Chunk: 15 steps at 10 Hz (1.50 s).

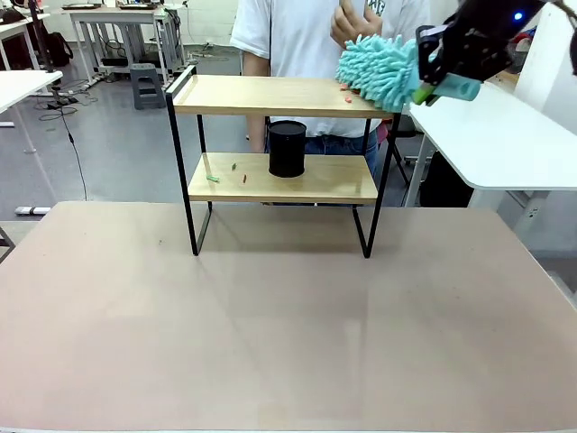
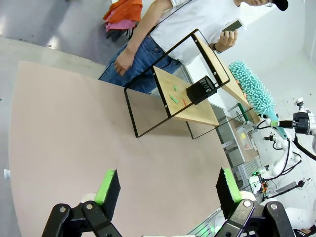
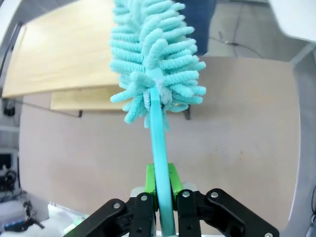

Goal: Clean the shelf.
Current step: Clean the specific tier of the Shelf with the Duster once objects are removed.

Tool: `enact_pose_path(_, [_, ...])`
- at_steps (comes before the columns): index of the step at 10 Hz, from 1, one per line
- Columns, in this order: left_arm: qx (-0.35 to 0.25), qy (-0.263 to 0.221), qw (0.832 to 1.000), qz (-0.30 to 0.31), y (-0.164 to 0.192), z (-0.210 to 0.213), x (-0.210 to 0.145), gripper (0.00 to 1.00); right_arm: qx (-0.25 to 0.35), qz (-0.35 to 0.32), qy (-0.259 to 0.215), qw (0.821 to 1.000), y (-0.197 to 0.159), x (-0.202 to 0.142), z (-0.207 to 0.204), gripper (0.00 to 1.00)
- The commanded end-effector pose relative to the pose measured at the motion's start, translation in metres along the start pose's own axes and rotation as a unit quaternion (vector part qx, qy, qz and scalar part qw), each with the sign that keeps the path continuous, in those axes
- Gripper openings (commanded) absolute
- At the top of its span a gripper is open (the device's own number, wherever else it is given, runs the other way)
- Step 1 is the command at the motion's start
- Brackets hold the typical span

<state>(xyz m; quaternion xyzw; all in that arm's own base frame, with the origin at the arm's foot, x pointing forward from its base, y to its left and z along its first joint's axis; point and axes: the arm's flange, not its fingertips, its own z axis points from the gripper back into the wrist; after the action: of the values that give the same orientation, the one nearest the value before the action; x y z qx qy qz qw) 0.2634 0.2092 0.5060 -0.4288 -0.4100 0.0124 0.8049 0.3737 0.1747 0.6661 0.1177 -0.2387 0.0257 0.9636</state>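
While the duster [image 1: 377,70] is hanging at the right end of the top board of the shelf [image 1: 270,96], touching it or just above it, I cannot tell which, the job looks to be only starting. To my eye the stroke is wanting the fluffy head pressed flat and drawn along the board, pushing the small red scrap [image 1: 343,87] off one edge rather than scattering it. The lower board is carrying more scraps [image 1: 213,179] beside a black cup [image 1: 288,149], which is going to need working around. The shelf is standing at the far middle of the worktop [image 1: 270,325]. The right pincer [image 3: 161,181] is clamping the duster's handle tight between its green pads. The left pincer [image 2: 165,190] is hanging above the worktop, jaws wide apart, holding nothing.
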Motion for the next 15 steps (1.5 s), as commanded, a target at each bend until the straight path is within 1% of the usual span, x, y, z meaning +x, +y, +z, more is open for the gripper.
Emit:
enact_pose_path(1, [-0.005,-0.008,1.0,-0.01,0.0,-0.002,0.001,1.0,0.067,0.042,0.055,0.995,0.001,0.002,0.002,0.12])
enact_pose_path(2, [-0.005,-0.008,1.0,-0.01,0.0,-0.002,0.001,1.0,0.098,0.068,0.089,0.989,0.001,0.0,0.002,0.12])
enact_pose_path(3, [-0.005,-0.008,1.0,-0.01,0.0,-0.002,0.001,1.0,0.147,0.108,0.143,0.973,-0.003,-0.001,0.005,0.12])
enact_pose_path(4, [-0.005,-0.008,1.0,-0.01,0.0,-0.002,0.001,1.0,0.187,0.146,0.176,0.955,-0.01,-0.003,0.013,0.12])
enact_pose_path(5, [-0.005,-0.008,1.0,-0.01,0.0,-0.002,0.001,1.0,0.217,0.199,0.208,0.933,-0.016,-0.007,0.021,0.12])
enact_pose_path(6, [-0.005,-0.008,1.0,-0.01,0.0,-0.002,0.001,1.0,0.228,0.225,0.218,0.922,-0.022,-0.01,0.027,0.12])
enact_pose_path(7, [-0.005,-0.008,1.0,-0.01,0.0,-0.002,0.001,1.0,0.231,0.221,0.207,0.924,-0.027,-0.011,0.03,0.12])
enact_pose_path(8, [-0.005,-0.008,1.0,-0.01,0.0,-0.002,0.001,1.0,0.242,0.221,0.205,0.922,-0.031,-0.011,0.03,0.12])
enact_pose_path(11, [-0.005,-0.008,1.0,-0.01,0.0,-0.002,0.001,1.0,0.258,0.224,0.213,0.915,-0.043,-0.013,0.029,0.12])
enact_pose_path(12, [-0.005,-0.008,1.0,-0.01,0.0,-0.002,0.001,1.0,0.273,0.223,0.226,0.908,-0.064,-0.015,0.046,0.12])
enact_pose_path(13, [-0.005,-0.008,1.0,-0.01,0.0,-0.002,0.001,1.0,0.298,0.214,0.23,0.901,-0.1,-0.024,0.081,0.12])
enact_pose_path(14, [-0.005,-0.008,1.0,-0.01,0.0,-0.002,0.001,1.0,0.302,0.173,0.177,0.921,-0.149,-0.045,0.117,0.12])
enact_pose_path(15, [-0.005,-0.008,1.0,-0.01,0.0,-0.002,0.001,1.0,0.306,0.091,0.138,0.937,-0.204,-0.068,0.133,0.12])
